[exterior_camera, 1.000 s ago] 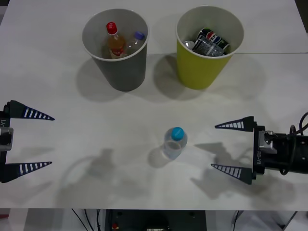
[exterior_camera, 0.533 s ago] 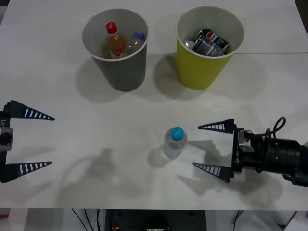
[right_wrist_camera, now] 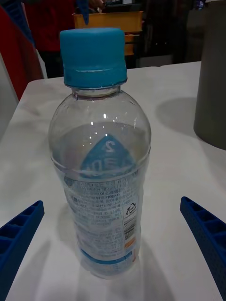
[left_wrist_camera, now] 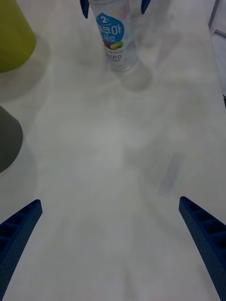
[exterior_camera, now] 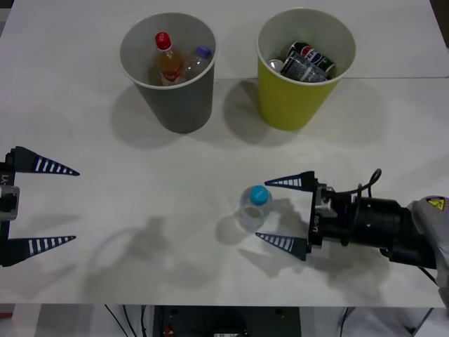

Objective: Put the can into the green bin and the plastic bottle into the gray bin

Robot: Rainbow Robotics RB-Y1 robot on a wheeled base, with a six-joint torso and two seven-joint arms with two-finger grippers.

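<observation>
Clear plastic catches the light in the front view, where the plastic bottle [exterior_camera: 253, 208] stands upright on the white table [exterior_camera: 105, 140], its light-blue cap pointing up toward the camera. The bottle is the landmark here: the gray bin [exterior_camera: 168, 67] lies well beyond it toward the robot's left, holding a red-capped bottle [exterior_camera: 165, 62] and a purple-capped bottle [exterior_camera: 197, 62], and the green bin [exterior_camera: 304, 64] lies well beyond it toward the right, with cans [exterior_camera: 305, 62] already inside. The right gripper [exterior_camera: 286, 212] sits just beside the bottle on its right, fingers spread wide with a tip at either side of it, not touching. The left gripper [exterior_camera: 43, 205] hangs well to the bottle's left, fingers likewise apart.

From the right wrist view, the bottle [right_wrist_camera: 100, 155] stands between the two blue fingertips [right_wrist_camera: 205, 230], its long axis vertical and crosswise to the line of approach, with the gray bin's wall [right_wrist_camera: 212, 75] behind it.

From the left wrist view, the bottle [left_wrist_camera: 114, 40] is far off, the right gripper's tips beside it.

Judging by this, the right arm is much the nearer, and a short further advance should bring its fingers around the body for a side grasp.
</observation>
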